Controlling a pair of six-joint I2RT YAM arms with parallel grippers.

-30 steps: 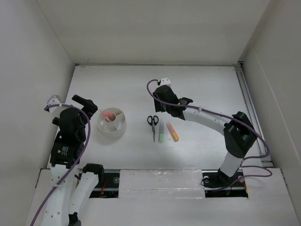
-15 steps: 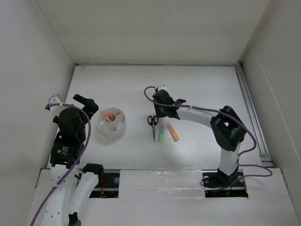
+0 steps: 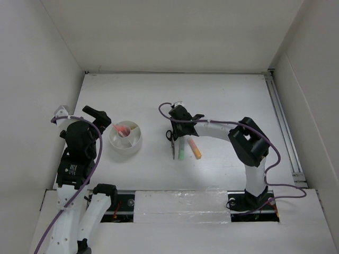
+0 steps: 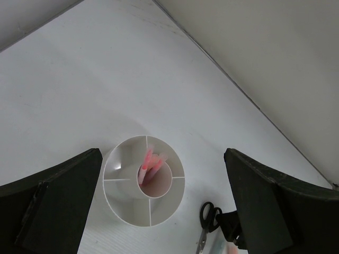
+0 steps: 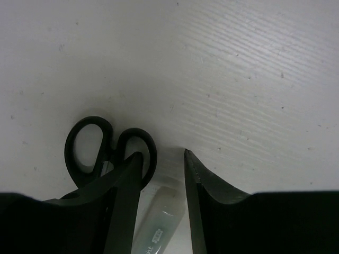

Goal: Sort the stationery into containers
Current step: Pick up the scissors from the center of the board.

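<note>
Top external view, from your near edge outward: three items lie in a row on the white desk (image 3: 137, 95), off at 3 o'clock from the tub (image 3: 113, 141). The orange marker (image 3: 195, 150) is rightmost, tilted with its far end toward 11 o'clock. Just beside it at 9 o'clock lies the green marker (image 3: 181, 152), running straight near to far. Just beside that, again at 9 o'clock, lie the scissors (image 3: 172, 145), blades toward you and black loops at the far end.

Your right hand (image 5: 162, 154) sits low over the far ends of the scissors and the green marker. Its wrist view shows the fingers parted by a narrow gap and gripping nothing. One fingertip overlaps the scissor loop nearer the marker, and the marker's pale end shows between the fingers. You cannot tell whether the tips touch the desk.

The round white tub stands at 9 o'clock from the scissors, well apart from them. Thin pink pens (image 3: 121, 128) stand at its hub, leaning toward 10 o'clock.

Your left hand (image 4: 161, 153) hovers at 10 o'clock from the tub, fingers spread wide with nothing between them.
</note>
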